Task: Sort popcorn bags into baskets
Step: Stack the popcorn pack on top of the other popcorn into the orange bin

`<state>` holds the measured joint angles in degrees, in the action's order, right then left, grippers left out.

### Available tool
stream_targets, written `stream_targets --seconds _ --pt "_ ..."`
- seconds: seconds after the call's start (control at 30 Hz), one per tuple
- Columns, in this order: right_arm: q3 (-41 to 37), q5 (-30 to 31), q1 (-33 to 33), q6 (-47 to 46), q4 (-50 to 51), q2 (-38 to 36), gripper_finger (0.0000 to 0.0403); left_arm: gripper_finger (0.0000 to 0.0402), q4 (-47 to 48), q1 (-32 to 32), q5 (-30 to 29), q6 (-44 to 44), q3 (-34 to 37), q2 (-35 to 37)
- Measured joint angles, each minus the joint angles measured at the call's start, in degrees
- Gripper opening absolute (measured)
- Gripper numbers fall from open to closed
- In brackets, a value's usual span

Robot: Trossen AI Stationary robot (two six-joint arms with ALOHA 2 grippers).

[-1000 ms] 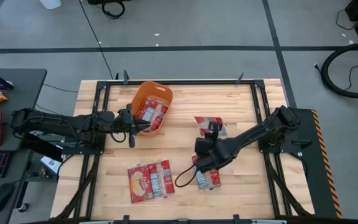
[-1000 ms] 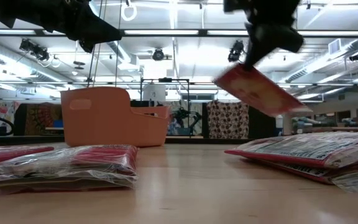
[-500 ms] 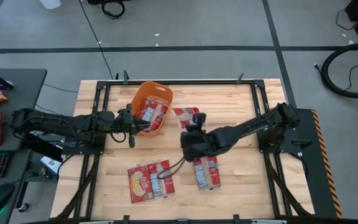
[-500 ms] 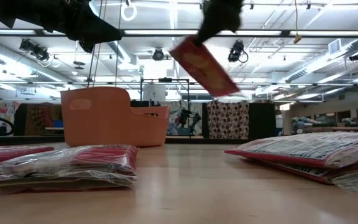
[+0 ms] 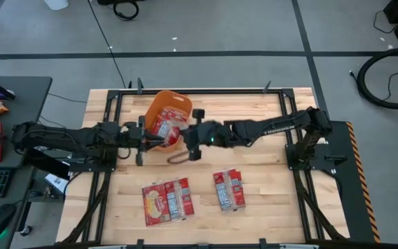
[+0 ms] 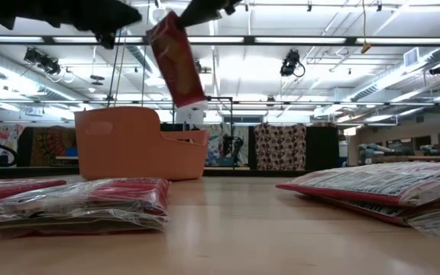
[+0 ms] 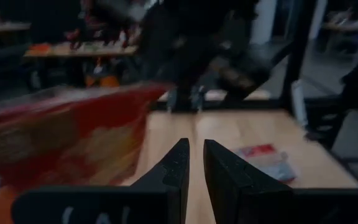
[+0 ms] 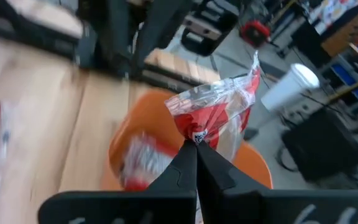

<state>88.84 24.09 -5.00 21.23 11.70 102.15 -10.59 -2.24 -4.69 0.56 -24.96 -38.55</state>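
The orange basket [image 5: 159, 101] stands at the table's far left with red popcorn bags [image 5: 168, 117] inside. My right gripper [image 5: 189, 133] is shut on one popcorn bag [image 6: 176, 59], which hangs over the basket's near right rim [image 8: 253, 163]. My left gripper [image 5: 142, 140] hovers level at the basket's near left side. Its fingers [image 7: 180, 163] stand a narrow gap apart with nothing between them. More bags lie flat on the near half of the table: a pile [image 5: 166, 199] and another [image 5: 228, 189]. My right gripper pinches the bag by its crinkled end seam [image 8: 194, 132] between the tips of its two fingers. The fingers come from the table's right, slanting a little downward. The bag is lifted clear and hangs steeply tilted over the basket [image 6: 140, 141].
A loop of brown cable [image 5: 175, 158] hangs from the right arm just near of the basket. In the low view, bags lie in the foreground at left [image 6: 75, 202] and at right [image 6: 388, 187]. Bare wood lies at the table's middle and far right.
My right gripper has swung from above the near-middle bags toward the table's far left and up, to the basket. It stays shut on the bag and has turned. The bag has gone from a shallow tilt to hanging steeply.
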Motion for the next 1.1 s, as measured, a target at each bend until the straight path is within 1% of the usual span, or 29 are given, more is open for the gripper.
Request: stream_targets --seconds 0.07,0.2,0.4,0.5,0.67,0.73,0.9,0.97,1.1 --pt "0.0 -3.57 1.57 -0.02 -2.53 0.01 0.0001 0.0052 0.57 -0.26 1.53 0.08 -0.01 2.09" --pt "-0.65 -8.64 3.85 -0.09 -6.68 0.83 0.0001 0.0052 2.99 -2.42 2.07 0.21 -0.01 5.57" --pt "-6.35 -15.54 6.23 -0.25 -23.25 2.19 0.0001 0.0052 3.83 -7.24 2.08 1.76 -0.01 7.66" --pt "-8.18 -18.71 7.61 -0.28 -28.59 3.43 0.0001 0.0052 3.91 -9.28 2.09 2.74 0.01 7.88" --pt "-8.2 -30.09 10.61 -3.42 -35.71 7.03 0.0001 0.0052 4.97 -11.93 2.07 2.82 -0.01 8.33" --pt "-8.2 -33.68 11.88 -5.24 -37.62 8.94 0.0001 0.0052 6.26 -12.62 2.07 2.79 -0.01 8.31" --pt "-8.22 -36.43 15.49 -10.96 -40.47 13.04 0.0001 0.0052 6.58 -13.09 2.01 2.71 0.01 8.29" --pt "-8.22 -37.65 17.47 -15.38 -40.84 14.38 0.0002 0.0052 6.7 -13.09 2.01 2.69 0.01 8.27" --pt "-8.22 -37.49 21.52 -25.92 -38.53 16.59 0.0017 0.0052 6.73 -13.09 2.01 2.67 0.01 8.24"
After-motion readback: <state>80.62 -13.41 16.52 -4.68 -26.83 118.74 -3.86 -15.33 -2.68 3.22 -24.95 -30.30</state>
